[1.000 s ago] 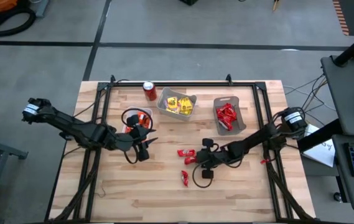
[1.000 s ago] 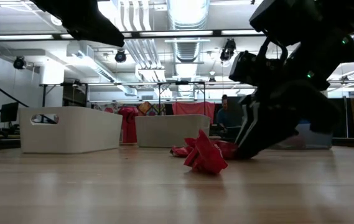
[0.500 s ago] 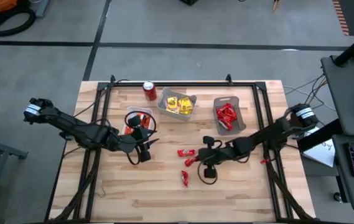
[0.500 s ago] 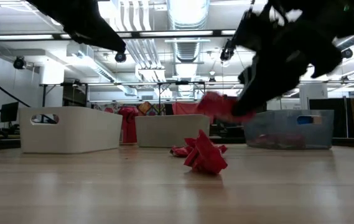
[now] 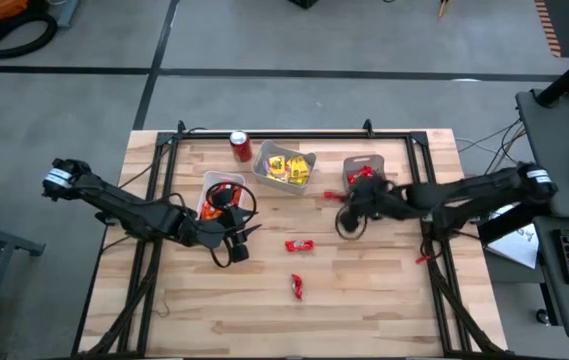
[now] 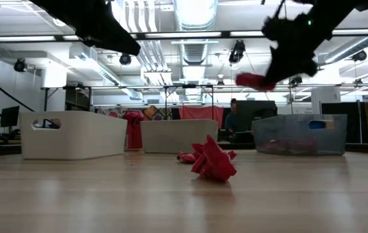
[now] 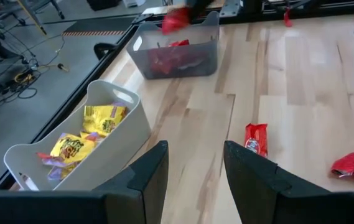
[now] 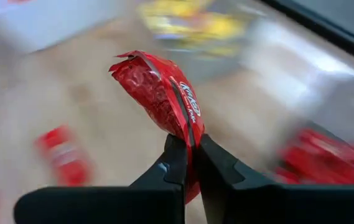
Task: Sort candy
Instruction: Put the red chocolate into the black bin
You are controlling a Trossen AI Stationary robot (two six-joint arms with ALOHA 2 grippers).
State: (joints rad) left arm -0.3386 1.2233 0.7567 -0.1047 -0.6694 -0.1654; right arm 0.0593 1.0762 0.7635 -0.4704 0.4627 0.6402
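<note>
The candy is small wrapped sweets. My right gripper [image 8: 190,163] is shut on a red candy [image 8: 158,87] and holds it in the air beside the grey bin [image 5: 385,196] of red sweets. That candy shows high up in the low view [image 6: 255,81]. Two red candies [image 5: 299,244] [image 5: 296,287] lie flat on the wooden table. My left gripper [image 7: 195,180] hangs open near the white bin [image 5: 207,193] of orange sweets, nothing between its fingers. A white bin [image 7: 133,124] holds yellow candy. My right gripper pinches the red candy's wrapper at its lower end [image 8: 188,134] between the two fingers. Most of the wrapper stands out beyond the fingertips. The candy is lifted clear of the table.
A red soda can [image 5: 241,146] stands at the far edge, left of the yellow-candy bin [image 5: 284,167]. A dark frame [image 5: 264,133] runs round the table's working area. Bare wood lies toward the near edge.
My right gripper has risen from the table's middle with a red candy and swung toward the far edge and the grey bin, rolling as it went. The candy is lifted clear. The two other red candies have stayed where they lay.
</note>
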